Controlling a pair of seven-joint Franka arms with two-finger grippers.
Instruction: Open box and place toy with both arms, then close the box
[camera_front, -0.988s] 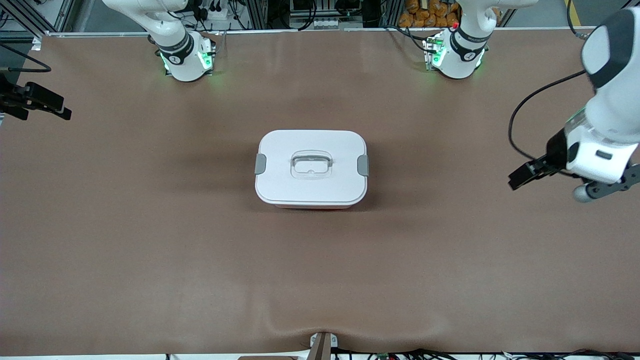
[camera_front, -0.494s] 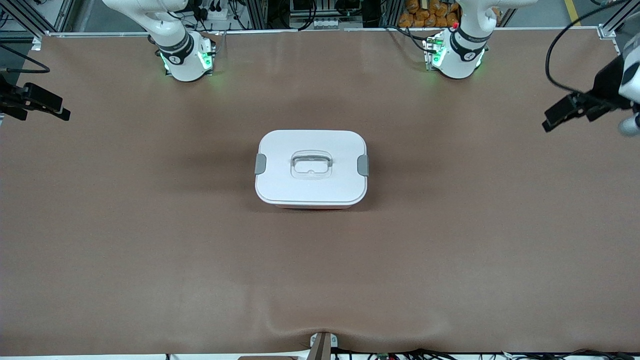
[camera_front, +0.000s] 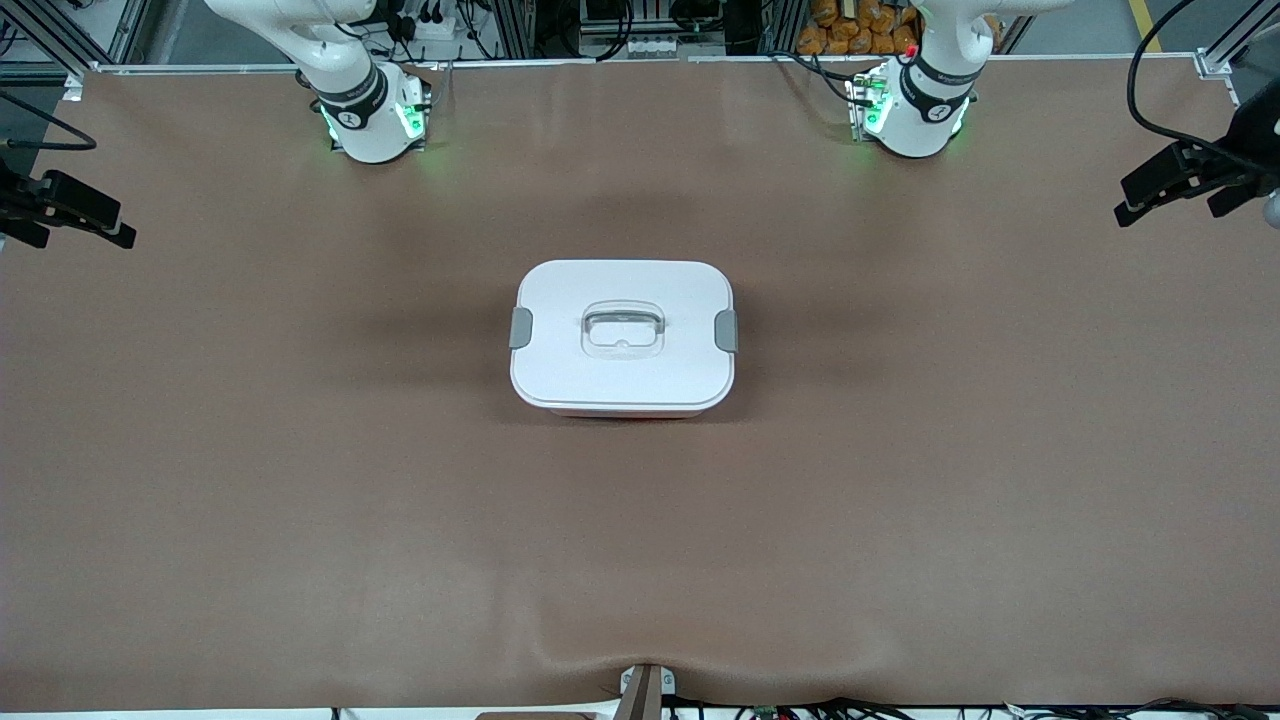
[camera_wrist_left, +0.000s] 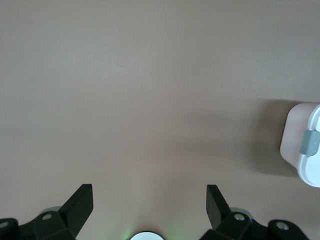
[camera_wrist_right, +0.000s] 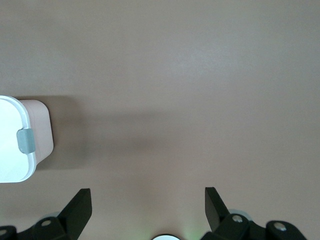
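Clock convention: front view, box at dial centre, 12 toward the robot bases, 6 toward the camera.

**Task's thing.** The box (camera_front: 622, 337) sits mid-table (camera_front: 300, 520) with its white lid (camera_front: 560, 300) seated flat. A grey latch stands at each short end, one at 9 o'clock (camera_front: 521, 328) and one at 3 o'clock (camera_front: 726, 330). A clear handle (camera_front: 622, 330) lies folded into a recess at the lid's centre. The wrist views show a pale pink base (camera_wrist_right: 42, 132) under the lid's rim. We see no toy anywhere. This fits either a shut box with the toy inside or one waiting for a toy we cannot see; we cannot tell which.

**Pincers.**
- The left gripper (camera_front: 1165, 190) hangs at about 2 o'clock, over the table edge at the left arm's end. Its fingers are spread wide with nothing between them.
- The right gripper (camera_front: 70, 210) hangs at about 10 o'clock, over the right arm's end, likewise released.
- Both are well apart from the box.

**Handling (our judgement).**
- The shell looks like stiff, smooth moulded plastic, probably light, so it may skid on the table cover if pushed from one end only.
- The latches are the working points. One arm at 9 and one at 3 would brace the box against each other.
- The handle is the natural hold for the lid, but it lies low in its recess, so the fingers would need to get under it.
- The lid's edges are rounded and slick, making a poor pinch.
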